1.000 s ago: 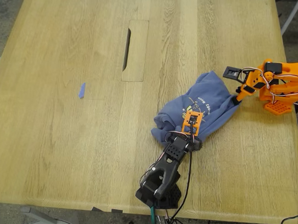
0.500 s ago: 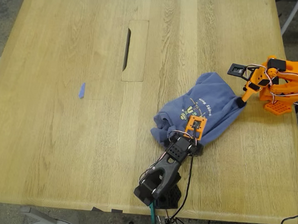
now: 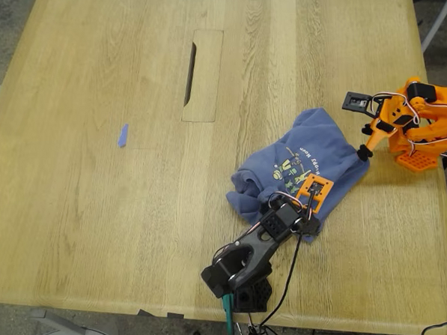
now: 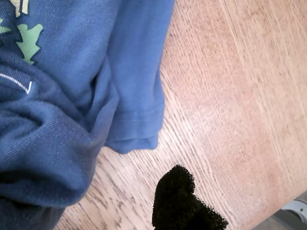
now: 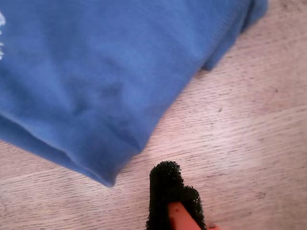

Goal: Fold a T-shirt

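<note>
Lying crumpled, the T-shirt (image 3: 299,171) hides its sleeves; the first gripper's state doesn't show, the second is open; only foam tips visible.

My second gripper's black foam pad (image 5: 168,191) hangs just clear of the T-shirt (image 5: 105,72) hem at its eleven o'clock, over bare wooden table (image 5: 249,143).
</note>
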Action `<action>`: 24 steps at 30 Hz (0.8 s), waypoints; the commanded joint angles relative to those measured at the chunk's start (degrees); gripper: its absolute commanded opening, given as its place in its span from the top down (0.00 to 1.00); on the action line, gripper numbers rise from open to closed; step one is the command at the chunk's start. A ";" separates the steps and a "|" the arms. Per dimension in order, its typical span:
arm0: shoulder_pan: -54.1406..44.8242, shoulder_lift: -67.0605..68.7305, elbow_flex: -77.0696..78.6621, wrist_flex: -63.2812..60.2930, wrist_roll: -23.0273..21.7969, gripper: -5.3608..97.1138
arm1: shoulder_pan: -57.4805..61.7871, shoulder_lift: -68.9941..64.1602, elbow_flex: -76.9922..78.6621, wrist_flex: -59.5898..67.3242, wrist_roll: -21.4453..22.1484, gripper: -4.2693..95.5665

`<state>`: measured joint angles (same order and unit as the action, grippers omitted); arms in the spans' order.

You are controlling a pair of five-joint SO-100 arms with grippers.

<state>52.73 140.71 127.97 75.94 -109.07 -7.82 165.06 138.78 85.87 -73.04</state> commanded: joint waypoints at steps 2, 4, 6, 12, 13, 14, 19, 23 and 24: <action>-0.79 -0.09 -8.00 3.96 0.00 0.27 | -1.23 -2.90 -5.10 -2.46 0.09 0.49; -1.32 -0.09 -8.96 7.47 -0.62 0.24 | -2.29 -4.83 -6.24 -3.96 0.18 0.49; -1.67 -0.18 -9.93 10.11 -1.49 0.21 | -2.90 -7.29 -7.29 -6.33 0.18 0.49; -2.20 -1.05 -12.66 13.80 -2.46 0.16 | -3.87 -16.26 -11.34 -15.03 -0.09 0.52; -2.37 -1.23 -13.36 15.12 -2.99 0.14 | -4.13 -17.75 -12.04 -16.44 -0.09 0.52; -2.46 -1.49 -14.15 17.40 -3.34 0.13 | -4.48 -19.25 -12.57 -18.02 -0.18 0.53; -3.08 -1.49 -16.00 23.47 -5.36 0.10 | -5.98 -25.58 -14.50 -25.40 -0.18 0.56; -5.80 -2.72 -15.56 13.71 -1.14 0.13 | -6.33 -30.76 -16.44 -31.29 -0.79 0.59; -6.15 -3.34 -15.56 11.16 -0.44 0.15 | -6.42 -31.99 -16.70 -32.78 -1.14 0.61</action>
<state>47.90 138.08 116.72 92.37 -111.36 -13.62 134.47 125.77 55.99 -73.56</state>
